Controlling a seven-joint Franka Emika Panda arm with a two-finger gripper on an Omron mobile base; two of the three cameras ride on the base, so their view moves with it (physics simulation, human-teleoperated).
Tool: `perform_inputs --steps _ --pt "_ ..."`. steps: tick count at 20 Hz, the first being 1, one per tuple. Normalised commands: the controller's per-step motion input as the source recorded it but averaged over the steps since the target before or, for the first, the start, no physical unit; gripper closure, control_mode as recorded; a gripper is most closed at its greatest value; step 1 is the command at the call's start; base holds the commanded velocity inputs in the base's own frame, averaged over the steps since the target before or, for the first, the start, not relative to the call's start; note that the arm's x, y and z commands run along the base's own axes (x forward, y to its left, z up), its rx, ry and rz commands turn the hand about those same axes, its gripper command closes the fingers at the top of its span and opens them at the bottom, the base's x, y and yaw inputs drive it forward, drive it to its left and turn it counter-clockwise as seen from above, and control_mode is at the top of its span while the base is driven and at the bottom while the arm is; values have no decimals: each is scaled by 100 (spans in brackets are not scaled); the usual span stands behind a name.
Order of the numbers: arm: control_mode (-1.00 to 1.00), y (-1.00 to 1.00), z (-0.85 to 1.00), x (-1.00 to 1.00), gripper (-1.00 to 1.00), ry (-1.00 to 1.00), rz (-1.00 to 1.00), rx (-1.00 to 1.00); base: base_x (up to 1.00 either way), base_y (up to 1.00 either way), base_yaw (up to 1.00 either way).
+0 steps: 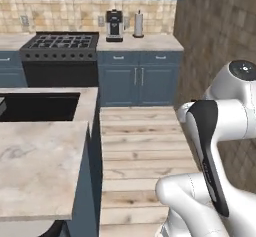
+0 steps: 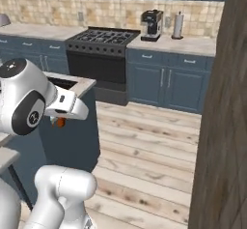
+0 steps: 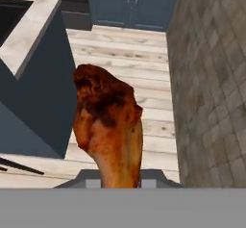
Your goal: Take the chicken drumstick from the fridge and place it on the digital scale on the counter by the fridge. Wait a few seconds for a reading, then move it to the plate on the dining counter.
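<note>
The chicken drumstick (image 3: 108, 126) rises large at the middle of the hand view, meaty end up, its thin end running down between the fingers, which appear closed around it; the tips themselves are hidden. Beyond it lie plank floor and the dark blue side of the dining counter (image 3: 33, 25), whose marbled tabletop with a dark sink sits to the left. This looks like the carry toward the plate. Next, the hand must lift over the tabletop edge before lowering.
</note>
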Motion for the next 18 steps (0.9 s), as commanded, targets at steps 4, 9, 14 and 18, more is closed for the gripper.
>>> perform_inputs --steps 4,9,14,18 --pt "100 0 0 0 100 0 0 0 100 -69 38" --pt "100 0 0 0 100 0 0 0 100 -64 38" --pt "100 0 0 0 100 0 0 0 100 -57 41" --pt "100 0 0 0 100 0 0 0 100 -55 50"
